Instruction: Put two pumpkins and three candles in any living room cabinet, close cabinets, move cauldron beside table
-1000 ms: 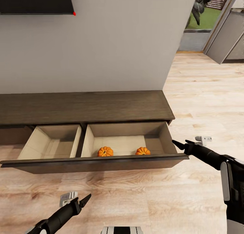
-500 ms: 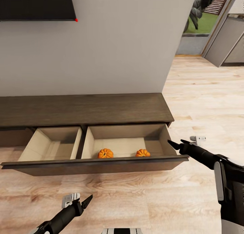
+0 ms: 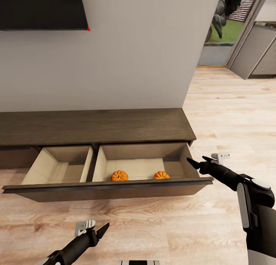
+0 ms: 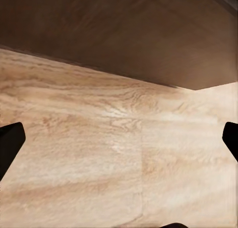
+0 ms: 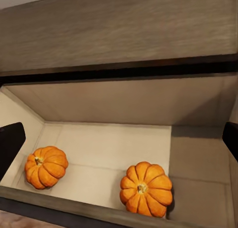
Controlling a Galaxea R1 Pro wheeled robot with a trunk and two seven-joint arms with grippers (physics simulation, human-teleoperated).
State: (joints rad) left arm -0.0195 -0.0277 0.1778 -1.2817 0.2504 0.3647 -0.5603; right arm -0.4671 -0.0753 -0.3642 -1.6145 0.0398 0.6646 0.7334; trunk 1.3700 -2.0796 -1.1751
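Both pumpkins (image 3: 119, 175) lie in the cabinet (image 3: 96, 125)'s open drawer (image 3: 115, 188). My right gripper (image 3: 197, 162), spread and empty, hovers at its 3 o'clock corner; a careless swing could clip it. Left gripper (image 3: 102, 230) spread.

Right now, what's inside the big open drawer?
Two pumpkins sit on the floor of the drawer's right compartment, apart from each other. The left compartment looks bare, but the drawer front hides its nearest strip.
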